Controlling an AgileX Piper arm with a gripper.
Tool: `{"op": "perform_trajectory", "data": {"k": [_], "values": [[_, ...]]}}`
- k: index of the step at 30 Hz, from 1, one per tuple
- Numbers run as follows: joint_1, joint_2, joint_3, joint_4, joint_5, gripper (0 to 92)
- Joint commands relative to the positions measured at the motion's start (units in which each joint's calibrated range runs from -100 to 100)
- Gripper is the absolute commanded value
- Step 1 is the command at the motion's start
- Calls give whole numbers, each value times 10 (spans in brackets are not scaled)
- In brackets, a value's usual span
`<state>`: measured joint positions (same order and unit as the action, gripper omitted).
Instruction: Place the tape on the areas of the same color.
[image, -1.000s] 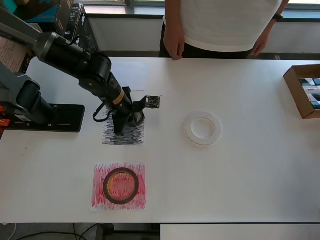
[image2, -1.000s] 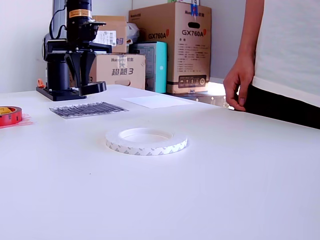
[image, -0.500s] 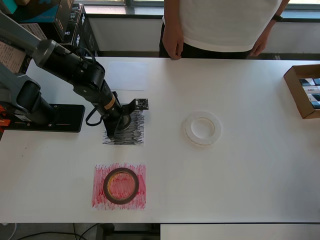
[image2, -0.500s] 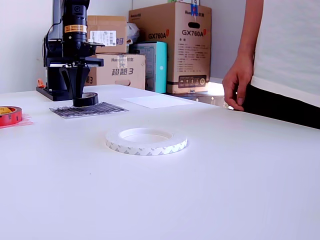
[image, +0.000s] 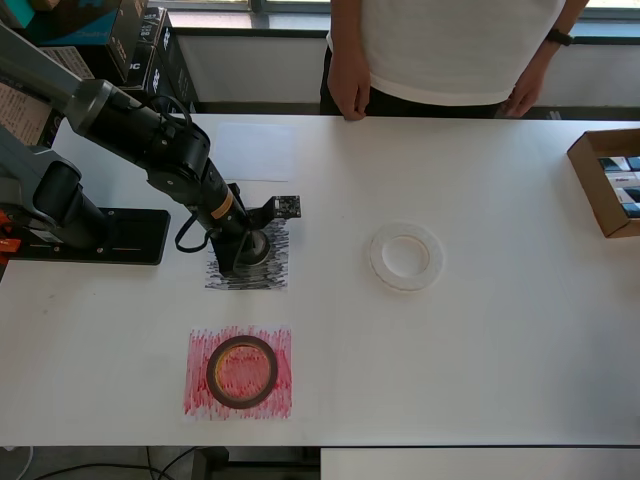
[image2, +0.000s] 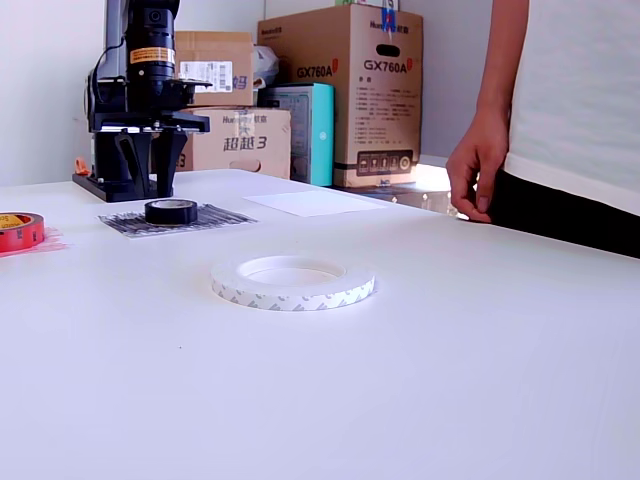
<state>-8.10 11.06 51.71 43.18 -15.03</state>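
We read this as the release step for the black tape (image2: 171, 211): it sits flat on the black scribbled sheet (image2: 215, 217), and the tool (image2: 146, 160) stands just above it with its fingers spread apart, gripping nothing. The red tape (image: 241, 371) already lies on the red scribbled sheet (image: 275, 398), so two of three look done. The white tape (image: 406, 257) rests on the bare worktop (image: 480, 360), well apart from the white sheet (image: 254, 152), which lies at the far side near the standing person (image: 450, 50). Next move, in our judgement: lift clear of the black roll, travel over to the white ring, pinch its thin wall, carry it to the white sheet. A cardboard box (image: 606, 180) at the overhead view's right edge holds some small packets, unclear what.
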Motion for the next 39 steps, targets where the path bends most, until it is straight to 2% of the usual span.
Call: {"op": "perform_trajectory", "data": {"k": [1, 3, 9, 15, 22, 31, 39], "values": [[1, -1, -4, 2, 1, 473], [1, -2, -7, 2, 2, 506], [1, -12, -52, 2, 9, 509], [1, 5, -188, 11, 84, 508], [-1, 84, -308, 16, 139, 507], [1, 205, -479, 157, 205, 507], [1, 277, -544, 188, 229, 507]]}}
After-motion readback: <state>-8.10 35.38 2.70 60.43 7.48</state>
